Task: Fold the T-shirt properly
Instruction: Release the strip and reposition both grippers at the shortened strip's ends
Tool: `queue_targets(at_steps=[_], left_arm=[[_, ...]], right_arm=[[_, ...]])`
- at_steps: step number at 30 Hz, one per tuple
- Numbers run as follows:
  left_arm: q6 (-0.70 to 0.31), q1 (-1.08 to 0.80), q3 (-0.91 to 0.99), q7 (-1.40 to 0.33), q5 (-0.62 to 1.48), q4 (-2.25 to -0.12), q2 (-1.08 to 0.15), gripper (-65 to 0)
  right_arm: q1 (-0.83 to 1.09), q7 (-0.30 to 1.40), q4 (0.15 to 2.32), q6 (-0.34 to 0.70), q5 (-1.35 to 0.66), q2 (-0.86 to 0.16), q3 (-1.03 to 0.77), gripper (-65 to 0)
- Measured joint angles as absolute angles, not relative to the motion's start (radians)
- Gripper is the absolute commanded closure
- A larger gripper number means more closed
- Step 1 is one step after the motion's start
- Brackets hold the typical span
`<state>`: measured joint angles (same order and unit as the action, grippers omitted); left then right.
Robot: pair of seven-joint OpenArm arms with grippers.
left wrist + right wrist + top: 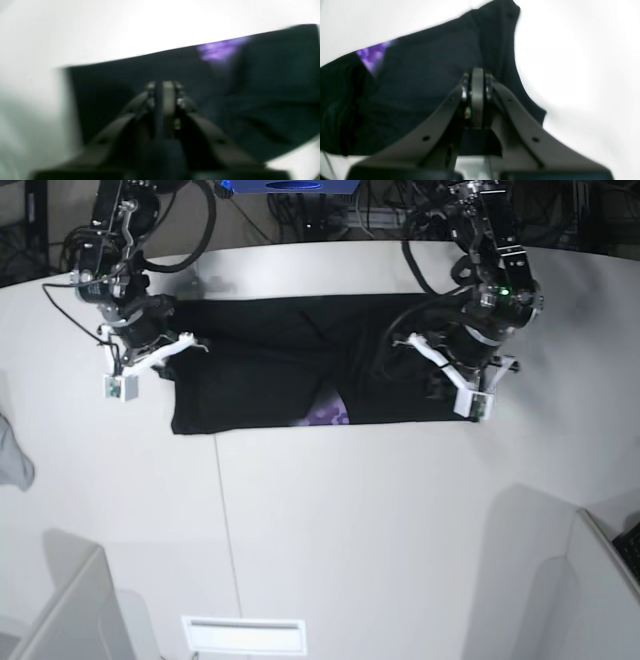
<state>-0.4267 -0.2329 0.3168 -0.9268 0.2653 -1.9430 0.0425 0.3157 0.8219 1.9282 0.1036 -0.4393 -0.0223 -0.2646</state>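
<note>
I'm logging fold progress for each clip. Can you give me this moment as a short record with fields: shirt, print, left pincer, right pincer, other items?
shirt: black T-shirt lying as a wide band across the white table
print: small purple patch showing at the near edge
left pincer: shut, over the shirt; it holds no cloth
right pincer: shut, over the shirt near its end; it holds no cloth
other items: grey cloth at the table's edge, apart from the shirt

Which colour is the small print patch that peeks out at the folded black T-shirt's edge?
Purple, on the black cloth T-shirt; the print patch shows best in the right wrist view.
</note>
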Motion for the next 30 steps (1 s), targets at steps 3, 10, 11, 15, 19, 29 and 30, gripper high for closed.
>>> queue_targets(at_steps=[3, 10, 11, 15, 19, 29, 30], left_arm=[[-0.429, -0.253, 0.433, -0.910, 0.276, -1.938, -0.013, 0.0], [-0.429, -0.300, 0.621, -0.908, 0.273, -1.908, -0.102, 0.0], [-0.430, -0.302, 0.636, -0.909, 0.272, -1.892, -0.107, 0.0], [-0.430, -0.301, 0.655, -0.894, 0.270, -1.814, -0.106, 0.0], [-0.445, -0.336, 0.633, -0.739, 0.282, -1.775, -0.110, 0.0], [-0.532, -0.347, 0.593, -0.711, 0.265, -1.732, -0.107, 0.0], [-0.532, -0.348, 0.593, -0.715, 0.265, -1.732, -0.106, 0.0]], right_arm=[[0.229, 0.947, 1.919, 0.107, -0.444, -0.031, -0.295, -23.3], [0.087, 1.112, 1.759, 0.329, -0.445, -0.064, -0.414, -44.6], [0.056, 1.121, 1.707, 0.360, -0.440, -0.078, -0.430, -44.6], [-0.007, 1.122, 1.547, 0.428, -0.436, -0.104, -0.490, -44.6], [-0.002, 1.129, 1.498, 0.472, -0.437, -0.098, -0.498, -44.6], [-0.008, 1.172, 1.499, 0.570, -0.441, -0.078, -0.505, -44.6], [-0.008, 1.172, 1.499, 0.570, -0.444, -0.079, -0.505, -44.6]])
